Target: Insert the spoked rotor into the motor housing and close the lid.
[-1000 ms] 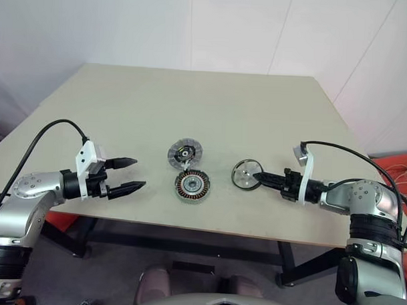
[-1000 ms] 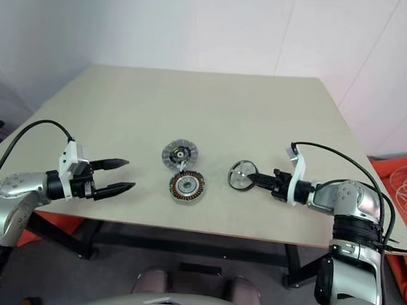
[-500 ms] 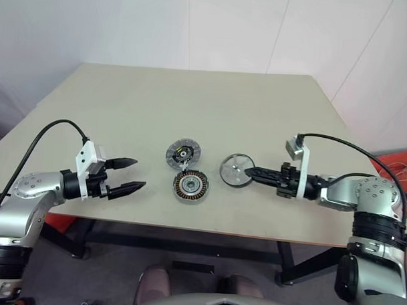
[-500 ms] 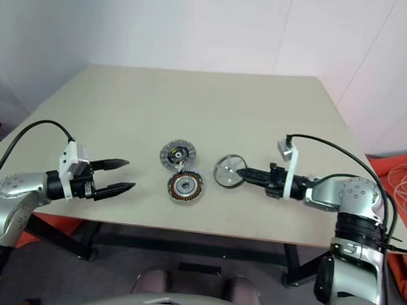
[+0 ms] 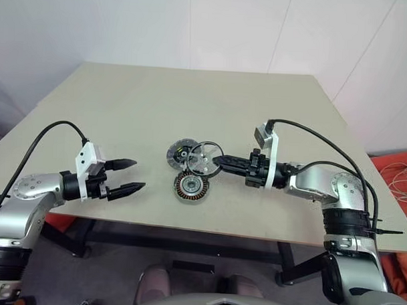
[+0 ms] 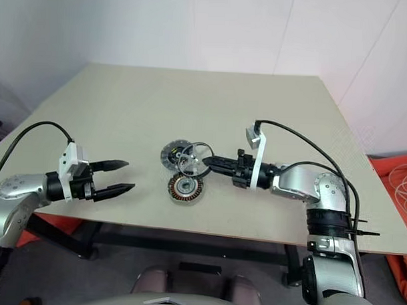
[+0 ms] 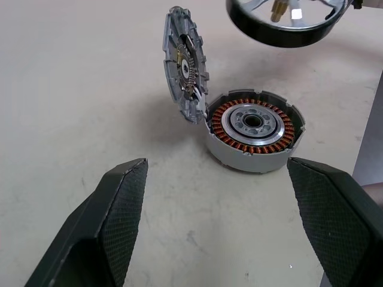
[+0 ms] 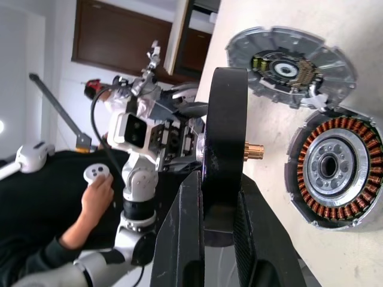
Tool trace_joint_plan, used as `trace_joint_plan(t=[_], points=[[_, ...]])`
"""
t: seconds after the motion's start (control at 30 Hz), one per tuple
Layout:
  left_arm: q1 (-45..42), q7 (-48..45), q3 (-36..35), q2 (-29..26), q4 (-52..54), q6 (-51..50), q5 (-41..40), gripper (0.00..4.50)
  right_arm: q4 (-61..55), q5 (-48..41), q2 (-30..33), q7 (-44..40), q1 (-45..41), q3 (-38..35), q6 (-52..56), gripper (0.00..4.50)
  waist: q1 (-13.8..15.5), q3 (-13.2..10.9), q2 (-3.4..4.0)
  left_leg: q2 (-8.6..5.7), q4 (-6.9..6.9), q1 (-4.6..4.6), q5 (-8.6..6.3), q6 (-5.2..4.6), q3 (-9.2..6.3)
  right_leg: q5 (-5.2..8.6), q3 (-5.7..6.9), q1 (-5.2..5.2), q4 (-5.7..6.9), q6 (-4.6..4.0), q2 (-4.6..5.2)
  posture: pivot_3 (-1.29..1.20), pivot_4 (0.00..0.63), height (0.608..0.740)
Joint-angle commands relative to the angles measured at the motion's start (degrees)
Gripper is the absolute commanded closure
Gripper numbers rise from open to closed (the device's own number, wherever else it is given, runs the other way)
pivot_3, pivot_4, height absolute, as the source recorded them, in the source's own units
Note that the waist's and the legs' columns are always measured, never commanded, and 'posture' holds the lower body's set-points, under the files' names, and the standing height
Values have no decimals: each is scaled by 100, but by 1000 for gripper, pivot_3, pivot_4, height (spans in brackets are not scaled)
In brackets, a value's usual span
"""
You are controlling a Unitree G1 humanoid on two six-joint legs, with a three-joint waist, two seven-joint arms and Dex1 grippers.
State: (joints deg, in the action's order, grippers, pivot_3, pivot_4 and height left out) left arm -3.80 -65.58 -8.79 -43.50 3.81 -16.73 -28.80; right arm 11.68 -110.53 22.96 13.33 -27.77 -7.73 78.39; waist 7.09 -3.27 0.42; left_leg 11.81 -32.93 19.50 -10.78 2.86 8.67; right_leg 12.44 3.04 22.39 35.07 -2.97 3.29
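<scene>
Resting on the table point(image 5: 272, 115), the motor housing point(image 5: 191, 186) lies open: you see its copper windings ringing a silver centre, and nothing sits inside it. The lid point(image 5: 181, 153) stands tilted, joined to the housing's far edge. Your right gripper point(image 5: 216, 161) pinches the spoked rotor point(image 5: 204, 158) by its rim, holding it in the air above housing and lid. Your left gripper point(image 5: 134, 175) hangs with fingers spread, empty, well apart from the housing. The right wrist view presents the rotor point(image 8: 225, 143) edge-on with a brass stub; it also catches a person's hand point(image 8: 97, 197) holding a controller.
</scene>
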Motion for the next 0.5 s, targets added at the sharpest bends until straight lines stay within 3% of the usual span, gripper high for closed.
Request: trace_joint_plan(t=[0.03,0.5], points=[[-12,46,-131,-47,199,19,-36,554,-102,-247,-174,114,-27,160,-151,4165,-2,1,-1,0,0,7,1,2,-1,0,1,6,0,0,0,0,0,740],[216,164,-259,-91,413,-18,-75,554,221,-247,-773,809,68,490,-546,4165,-15,2,-4,-2,-2,53,13,22,-4,-2,1,51,9,1,-1,0,0,740]])
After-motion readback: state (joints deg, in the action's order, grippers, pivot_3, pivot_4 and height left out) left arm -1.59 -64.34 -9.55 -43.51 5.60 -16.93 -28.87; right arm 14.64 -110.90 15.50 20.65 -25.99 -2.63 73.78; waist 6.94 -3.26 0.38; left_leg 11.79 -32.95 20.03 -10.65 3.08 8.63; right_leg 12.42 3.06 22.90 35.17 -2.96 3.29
